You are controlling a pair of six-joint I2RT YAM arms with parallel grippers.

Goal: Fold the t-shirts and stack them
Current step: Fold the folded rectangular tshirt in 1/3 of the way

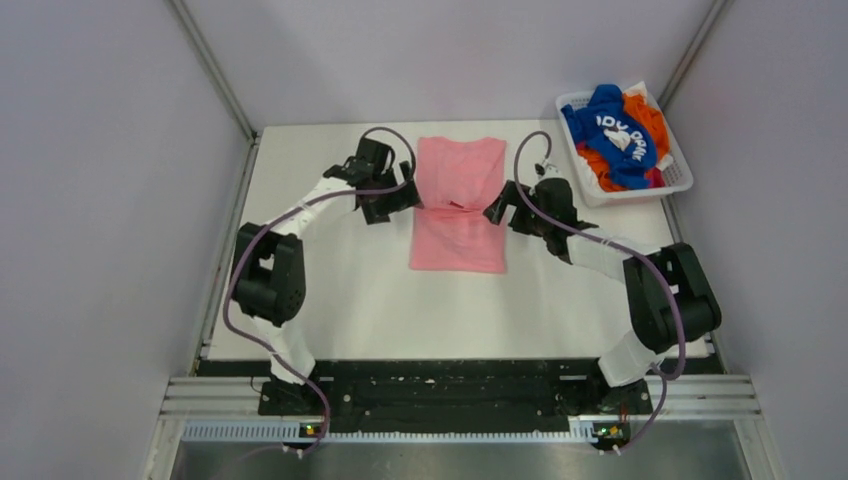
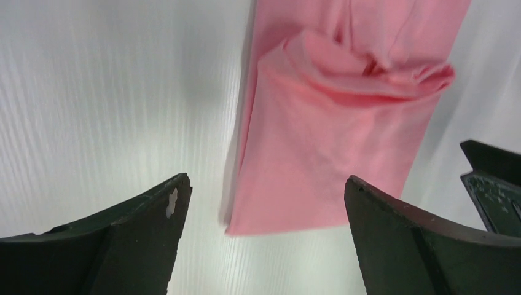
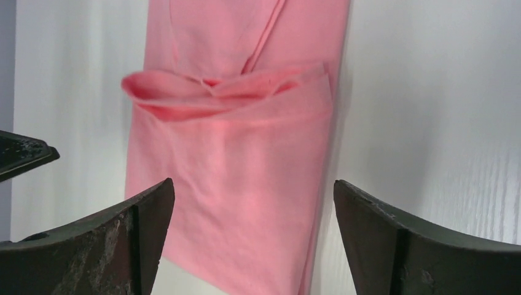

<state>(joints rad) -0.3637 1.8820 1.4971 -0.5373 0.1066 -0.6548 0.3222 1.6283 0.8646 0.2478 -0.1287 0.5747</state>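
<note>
**A:** Where do your claws stand?

**B:** Your left claw (image 1: 392, 198) sits at the 9 o'clock edge of the pink t-shirt (image 1: 460, 235), fingers spread wide, gripping nothing. Your right claw (image 1: 508, 213) is opposite at 3 o'clock, equally wide and empty.

**A:** And the shirts?

**B:** The pink one lies flat mid-counter (image 1: 380, 300), with a rumpled fold across its middle. Farther off at 1 o'clock, the blue t-shirt (image 1: 610, 130) and orange t-shirt (image 1: 600, 168) are heaped in the white basket (image 1: 645, 192).
</note>
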